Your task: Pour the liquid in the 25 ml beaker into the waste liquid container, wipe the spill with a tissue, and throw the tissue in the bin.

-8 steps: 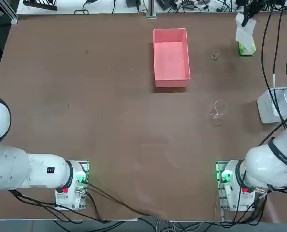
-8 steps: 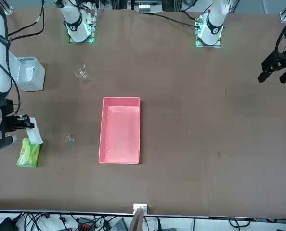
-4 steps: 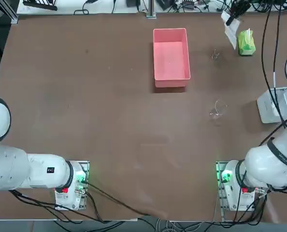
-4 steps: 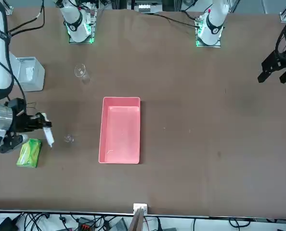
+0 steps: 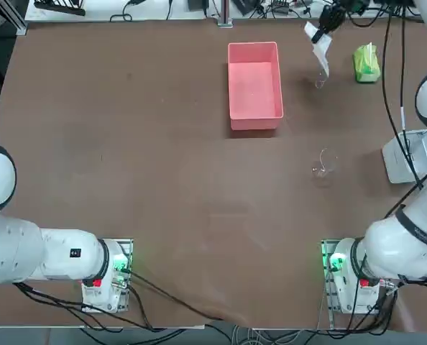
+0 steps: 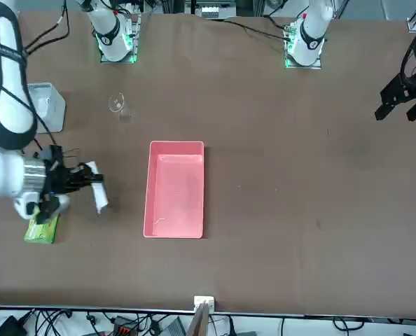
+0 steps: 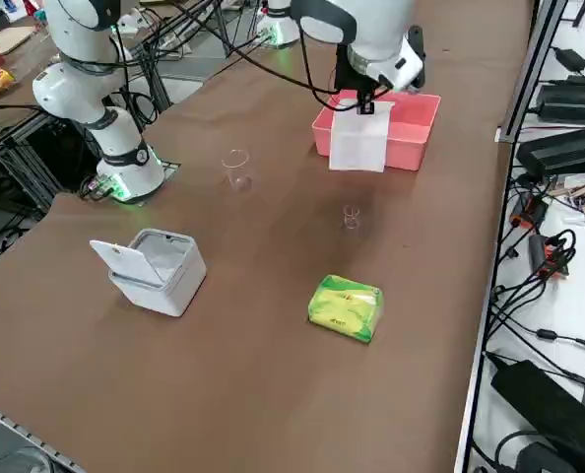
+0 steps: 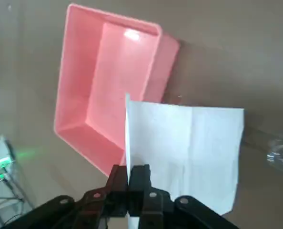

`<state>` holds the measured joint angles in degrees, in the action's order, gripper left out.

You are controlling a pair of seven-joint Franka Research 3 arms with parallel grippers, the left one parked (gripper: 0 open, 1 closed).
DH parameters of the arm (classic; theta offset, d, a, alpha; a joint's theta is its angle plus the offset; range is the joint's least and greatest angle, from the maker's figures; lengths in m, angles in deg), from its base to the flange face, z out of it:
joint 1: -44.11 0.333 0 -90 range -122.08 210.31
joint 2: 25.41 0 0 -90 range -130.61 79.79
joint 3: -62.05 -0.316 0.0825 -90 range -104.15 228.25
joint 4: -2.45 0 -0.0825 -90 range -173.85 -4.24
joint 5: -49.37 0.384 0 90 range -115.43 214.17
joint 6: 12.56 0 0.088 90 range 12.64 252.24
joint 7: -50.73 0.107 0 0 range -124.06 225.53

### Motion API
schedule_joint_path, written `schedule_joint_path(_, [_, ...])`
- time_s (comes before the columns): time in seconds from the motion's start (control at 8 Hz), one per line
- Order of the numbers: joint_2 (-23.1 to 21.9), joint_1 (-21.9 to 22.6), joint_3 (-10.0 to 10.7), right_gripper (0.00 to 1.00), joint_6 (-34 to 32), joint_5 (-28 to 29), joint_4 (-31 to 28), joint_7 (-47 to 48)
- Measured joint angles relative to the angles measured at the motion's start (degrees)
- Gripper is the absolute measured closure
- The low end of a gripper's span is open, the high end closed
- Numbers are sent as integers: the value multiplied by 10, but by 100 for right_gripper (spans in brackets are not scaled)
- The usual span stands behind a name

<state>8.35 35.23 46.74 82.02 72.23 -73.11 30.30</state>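
Note:
My right gripper (image 5: 320,25) is shut on the top edge of a flat white tissue (image 5: 320,54) that hangs below it. It hovers over the far right of the table, between the pink waste liquid container (image 5: 254,86) and the green pack. The tiny clear 25 ml beaker (image 5: 319,82) stands on the table just under the hanging tissue. In the right side view the gripper (image 7: 363,104) holds the tissue (image 7: 359,140) in front of the pink tub (image 7: 411,123), with the beaker (image 7: 351,216) nearer the camera. The wrist view shows the tissue (image 8: 189,148), the tub (image 8: 108,71) and the beaker (image 8: 279,155).
A larger clear glass vessel (image 5: 323,164) stands nearer the robot than the small beaker. A green tissue pack (image 5: 366,63) lies at the far right. A white bin with its lid open (image 5: 407,154) sits at the table's right edge. Cables run along the far edge.
The right gripper has carried the tissue away from above the green pack, sideways toward the small beaker and the pink tub. Nothing else has moved.

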Motion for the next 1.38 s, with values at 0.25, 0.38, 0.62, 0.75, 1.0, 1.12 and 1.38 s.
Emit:
schedule_joint_path(0.25, [35,12,-1,99,11,49,-6,-16])
schedule_joint_path(0.38, [51,13,-1,99,19,63,-7,-38])
schedule_joint_path(0.62, [82,13,-1,99,36,89,-8,-81])
schedule_joint_path(0.75, [95,12,0,99,40,106,-8,-96])
schedule_joint_path(1.0, [111,12,0,99,45,115,-8,-118])
schedule_joint_path(1.12, [116,12,0,99,49,116,-8,-126])
schedule_joint_path(1.38, [124,12,0,99,57,117,-7,-141])
